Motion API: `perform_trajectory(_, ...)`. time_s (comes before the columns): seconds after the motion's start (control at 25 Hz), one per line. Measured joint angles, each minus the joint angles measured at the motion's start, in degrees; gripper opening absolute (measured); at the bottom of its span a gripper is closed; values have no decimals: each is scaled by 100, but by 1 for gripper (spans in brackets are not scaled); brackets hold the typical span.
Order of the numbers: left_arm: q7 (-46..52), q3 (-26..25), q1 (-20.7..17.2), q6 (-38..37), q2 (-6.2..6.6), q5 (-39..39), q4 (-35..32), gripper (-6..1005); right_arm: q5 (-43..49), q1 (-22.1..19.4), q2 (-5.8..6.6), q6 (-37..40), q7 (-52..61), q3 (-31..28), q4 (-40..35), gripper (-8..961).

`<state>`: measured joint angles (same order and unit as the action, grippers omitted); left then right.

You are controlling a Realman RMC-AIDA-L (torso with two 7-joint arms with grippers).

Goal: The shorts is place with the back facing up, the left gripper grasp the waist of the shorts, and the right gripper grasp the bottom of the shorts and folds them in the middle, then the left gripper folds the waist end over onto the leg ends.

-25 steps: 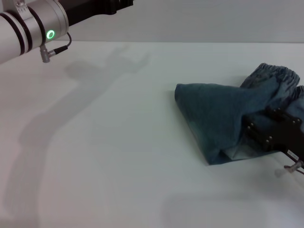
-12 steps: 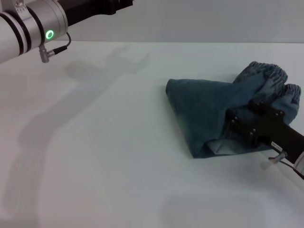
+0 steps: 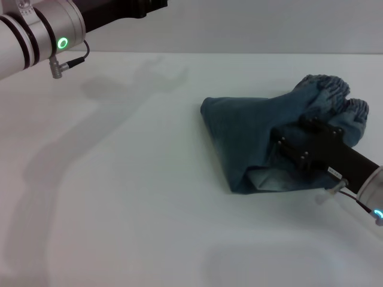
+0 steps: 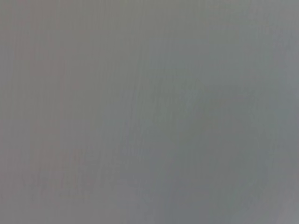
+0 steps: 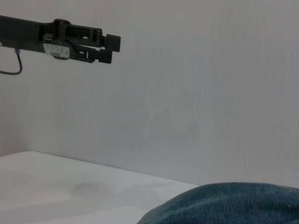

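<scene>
Currently: shorts (image 3: 257, 140), bunched in a heap at right centre of the head view, shifted leftward from a second ago, waist (image 3: 335, 98) ruffled at upper right. Right gripper (image 3: 281, 152) pressed into the heap's lower right, dragging it; whether it pinches fabric cannot be told. Left gripper (image 5: 110, 44) raised at upper left, finger state unclear. Judgement: positioning underway, folding not begun.

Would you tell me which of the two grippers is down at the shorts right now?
The right gripper, on the arm with the blue ring, is pressed into the shorts. The left gripper, on the green-ringed arm, is raised high, away from the cloth.
</scene>
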<state>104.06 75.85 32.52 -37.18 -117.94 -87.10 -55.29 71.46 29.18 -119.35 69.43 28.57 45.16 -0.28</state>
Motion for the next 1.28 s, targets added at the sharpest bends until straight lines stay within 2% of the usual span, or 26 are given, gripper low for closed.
perform_trajectory(0.48, -53, -70, 4, -8, 0, -17, 21, 810, 53, -50, 3, 3, 0, 46, 55, 577)
perform_trajectory(0.84, -64, -157, 27, 31, 0, -36, 59, 810, 293, -881, 38, 1376, -41, 18, -300, 577)
perform_trajectory(0.96, -81, -245, -3, 44, -13, -10, 52, 810, 248, -1077, 39, 1924, -40, -240, -453, 576)
perform_trajectory(1.08, -135, -279, -43, 49, -28, 50, 31, 810, 117, -1142, 34, 2467, -40, -825, -502, 576)
perform_trajectory(1.2, -733, -290, -293, 18, -40, 844, 24, 810, -441, -1124, 32, 2773, -40, -1383, -488, 576)
perform_trajectory(1.28, -733, -290, -293, 18, -40, 844, 24, 810, -1006, -1095, 33, 2837, -40, -1636, -484, 577)
